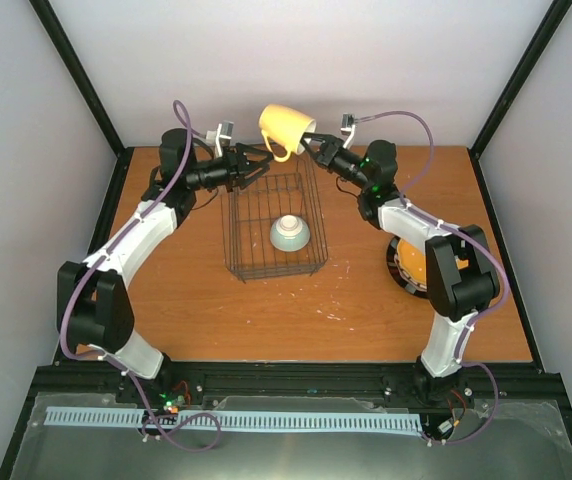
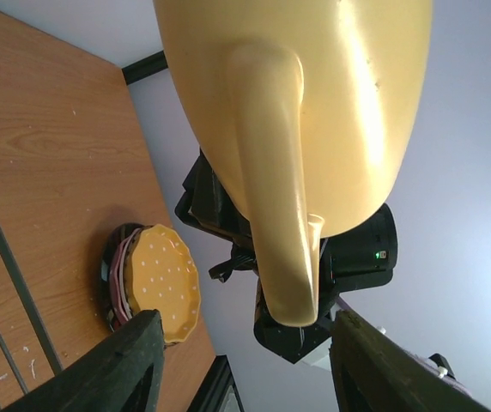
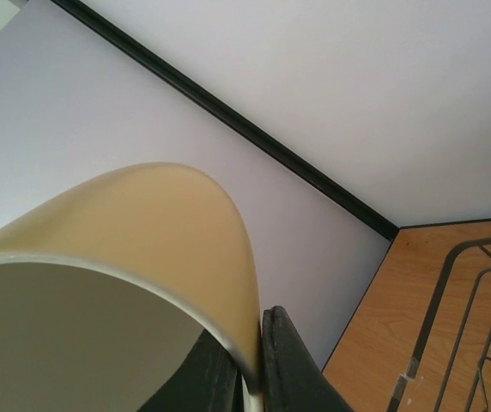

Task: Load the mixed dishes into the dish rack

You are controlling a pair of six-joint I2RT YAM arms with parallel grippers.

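The cream-yellow mug (image 1: 286, 125) hangs tilted in the air above the far end of the dish rack (image 1: 234, 232). My right gripper (image 1: 311, 143) is shut on its rim, one finger inside and one outside (image 3: 290, 369), as the right wrist view shows on the mug (image 3: 142, 223). My left gripper (image 1: 264, 165) is open and empty just left of the mug. In the left wrist view the mug's handle (image 2: 280, 197) points at the gap between its fingers (image 2: 134, 360) without touching them. The pale blue-green bowl (image 1: 290, 233) sits upside down in the rack. The plates (image 1: 409, 262) are stacked at the right, orange-yellow dotted plate (image 2: 164, 279) on top.
The wooden table (image 1: 216, 320) is enclosed by white walls with black frame posts (image 1: 84, 80). The plate stack lies partly under my right arm (image 1: 446, 270). Rack wires show at the edges of the left wrist view (image 2: 5, 257) and the right wrist view (image 3: 451, 300).
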